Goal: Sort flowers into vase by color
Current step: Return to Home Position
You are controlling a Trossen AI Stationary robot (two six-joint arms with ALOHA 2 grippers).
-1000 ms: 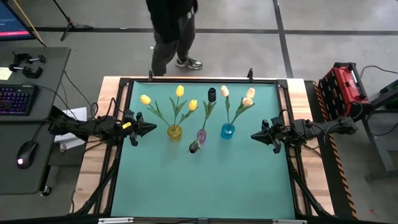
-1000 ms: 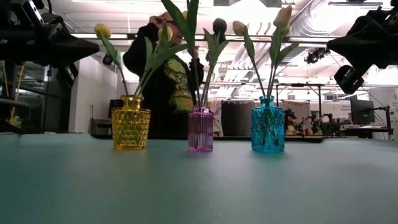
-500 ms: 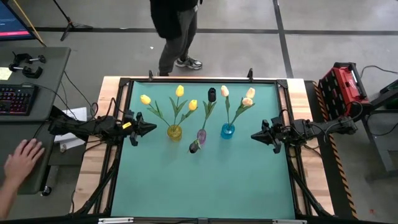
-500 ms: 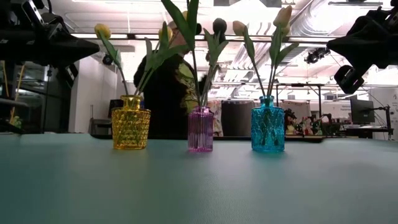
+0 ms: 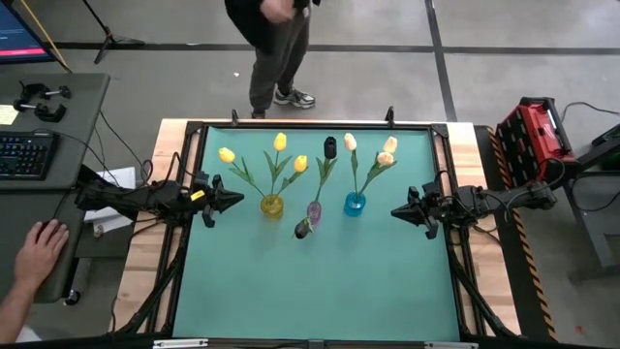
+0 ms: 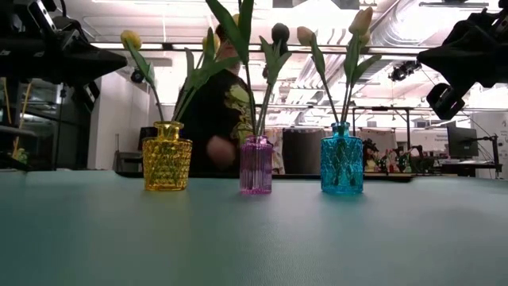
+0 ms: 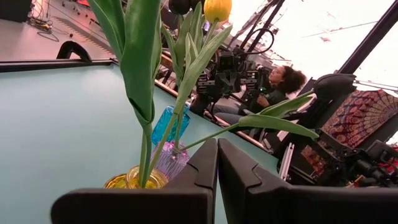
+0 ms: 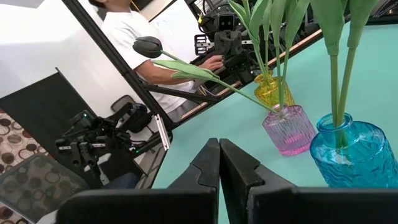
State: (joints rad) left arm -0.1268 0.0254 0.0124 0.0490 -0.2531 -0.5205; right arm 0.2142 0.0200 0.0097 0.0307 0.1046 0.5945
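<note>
Three small glass vases stand in a row across the middle of the teal table. The yellow vase [image 5: 272, 205] [image 6: 167, 165] holds three yellow tulips [image 5: 280, 142]. The purple vase [image 5: 314, 210] [image 6: 255, 164] holds two dark-headed tulips [image 5: 330, 146]; one of them leans out toward the near edge [image 5: 303, 229]. In the blue vase [image 5: 355, 204] [image 6: 342, 168] stand three peach-pink tulips [image 5: 389, 145]. My left gripper [image 5: 237, 201] [image 7: 217, 163] hovers shut and level, left of the yellow vase. To the right of the blue vase my right gripper [image 5: 395, 210] [image 8: 219, 163] hovers shut and level.
A person [image 5: 276, 39] stands beyond the table's far edge. Another person's hand [image 5: 39, 250] rests by a mouse on the desk to the left, where a keyboard [image 5: 24, 153] lies. A red toolbox [image 5: 531, 131] sits to the right. The teal mat's near half [image 5: 310, 291] is bare.
Both arms, the vases and the tulips have kept still. The person beyond the far edge has shifted, and a hand has come onto the desk at the left.
</note>
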